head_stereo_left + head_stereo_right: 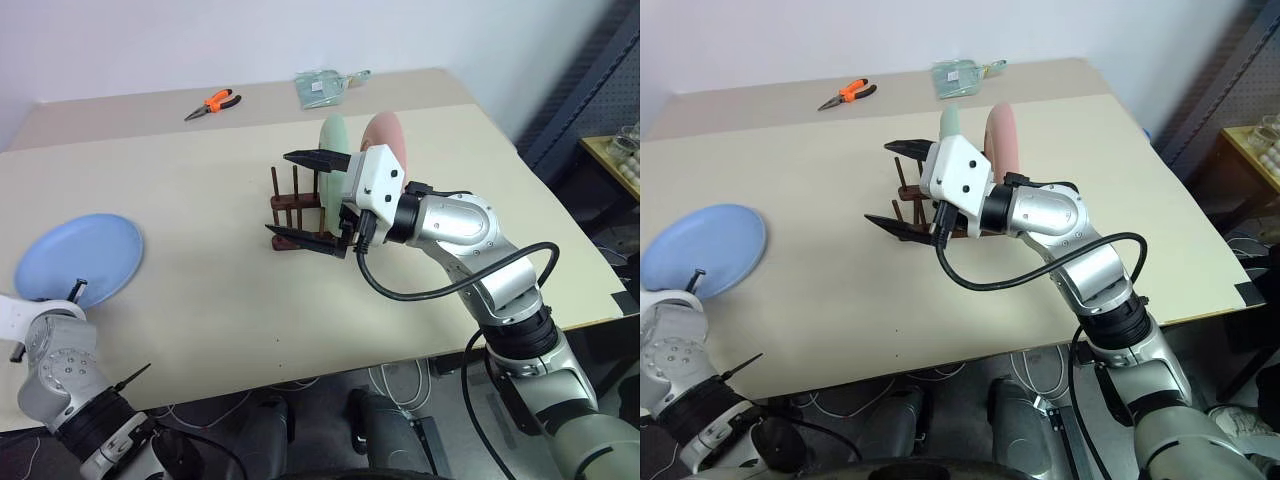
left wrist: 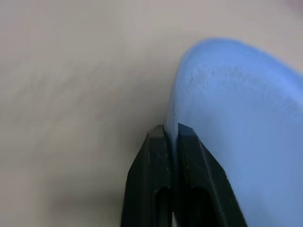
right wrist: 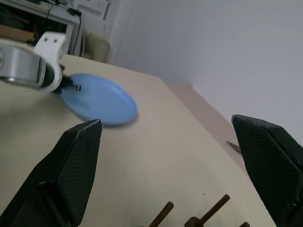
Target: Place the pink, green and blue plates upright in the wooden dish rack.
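Beige surface [image 1: 200,250] carries everything. Blue plate [image 1: 80,256] is being moved near its left edge. Left pincer [image 2: 171,135] is closed on that plate's rim, fingers [image 2: 154,156] pressed together with the thin edge between them (seen best in the left wrist view). Right pincer [image 1: 305,200] hangs spread wide and empty, just in front of the wooden dish rack [image 1: 293,208]. Green plate [image 1: 334,140] and pink plate [image 1: 385,140] stand upright in the rack, side by side, pink to the right. Orange-handled pliers [image 1: 213,103] lie at the far edge, well apart.
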Robot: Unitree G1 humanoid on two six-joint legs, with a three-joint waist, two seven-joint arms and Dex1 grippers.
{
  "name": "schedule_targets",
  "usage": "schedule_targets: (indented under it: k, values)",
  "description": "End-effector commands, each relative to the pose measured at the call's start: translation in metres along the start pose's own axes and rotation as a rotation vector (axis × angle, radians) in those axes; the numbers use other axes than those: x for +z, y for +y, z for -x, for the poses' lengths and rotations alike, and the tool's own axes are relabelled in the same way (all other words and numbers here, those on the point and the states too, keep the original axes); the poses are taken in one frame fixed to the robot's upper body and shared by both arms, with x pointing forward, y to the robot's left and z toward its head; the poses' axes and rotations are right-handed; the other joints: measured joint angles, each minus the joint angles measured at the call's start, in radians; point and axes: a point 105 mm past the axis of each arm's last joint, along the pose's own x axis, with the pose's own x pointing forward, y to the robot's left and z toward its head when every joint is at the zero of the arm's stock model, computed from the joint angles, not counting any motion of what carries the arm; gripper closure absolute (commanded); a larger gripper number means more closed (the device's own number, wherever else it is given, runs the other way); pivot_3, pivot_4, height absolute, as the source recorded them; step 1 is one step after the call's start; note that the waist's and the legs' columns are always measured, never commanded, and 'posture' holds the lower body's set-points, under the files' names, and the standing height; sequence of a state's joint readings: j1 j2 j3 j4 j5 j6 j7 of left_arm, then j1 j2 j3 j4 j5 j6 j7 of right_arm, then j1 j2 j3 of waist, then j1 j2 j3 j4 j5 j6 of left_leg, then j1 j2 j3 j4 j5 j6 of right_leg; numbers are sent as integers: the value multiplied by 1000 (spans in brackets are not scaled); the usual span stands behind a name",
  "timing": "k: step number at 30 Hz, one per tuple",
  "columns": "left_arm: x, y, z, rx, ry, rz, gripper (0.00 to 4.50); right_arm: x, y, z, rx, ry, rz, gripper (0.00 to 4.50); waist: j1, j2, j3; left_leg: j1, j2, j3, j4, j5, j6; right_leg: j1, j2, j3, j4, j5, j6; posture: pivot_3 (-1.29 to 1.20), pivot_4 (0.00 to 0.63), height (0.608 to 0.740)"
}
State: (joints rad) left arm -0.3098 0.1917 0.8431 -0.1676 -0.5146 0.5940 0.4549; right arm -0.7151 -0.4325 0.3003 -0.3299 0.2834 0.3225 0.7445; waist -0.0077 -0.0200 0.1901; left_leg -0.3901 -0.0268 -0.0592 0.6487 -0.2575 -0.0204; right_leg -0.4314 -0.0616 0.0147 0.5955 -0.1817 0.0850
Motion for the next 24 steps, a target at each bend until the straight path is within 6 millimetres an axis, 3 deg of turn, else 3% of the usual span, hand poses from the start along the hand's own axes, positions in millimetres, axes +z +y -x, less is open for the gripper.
schedule_targets:
  k: [1,3,5,12,15,18,22,23,24]
  values:
    - [39,-90,31,-378,-227,-80,4474,10,13,-19,78,-17,160,0,-1,0,0,0,0,0,0,0,0,0,0,0,0,0,0,0,150,739]
    - [44,-125,52,-527,-292,-130,4474,2,21,-32,117,16,242,0,-3,-1,0,0,-1,0,0,1,-2,0,0,0,0,0,0,0,150,739]
    - [44,-144,66,-603,-324,-160,4474,-9,22,-46,121,62,326,0,-5,-1,0,0,0,0,-2,3,-5,0,0,0,0,0,0,0,150,739]
    - [42,-177,104,-730,-383,-157,4474,-23,10,-99,7,110,428,0,-16,-1,1,0,2,2,-3,3,-9,-4,3,2,2,3,3,0,150,739]
    - [39,-182,115,-765,-377,-143,4474,-35,1,-111,-45,159,447,0,-8,-1,1,0,3,0,-3,3,-9,-5,5,2,2,3,2,0,150,739]
    - [37,-183,123,-787,-367,-120,4500,-44,5,-114,-26,173,463,879,-5,-1,0,-1,2,0,-3,3,-10,-4,4,2,1,3,1,0,150,739]
    - [33,-180,123,-778,-354,-131,4500,-45,2,-113,-39,172,475,2921,-8,-1,1,-1,1,1,-3,3,-10,-4,3,2,0,3,1,0,150,739]
    - [33,-179,122,-776,-355,-129,4500,-44,1,-113,-44,167,478,3604,-8,-2,1,-1,1,1,-3,3,-10,-4,3,2,1,3,1,0,150,739]
    - [33,-179,121,-775,-353,-123,4500,-43,1,-113,-49,161,476,3959,-9,-1,1,-1,1,1,-3,3,-10,-4,4,2,1,3,1,0,150,739]
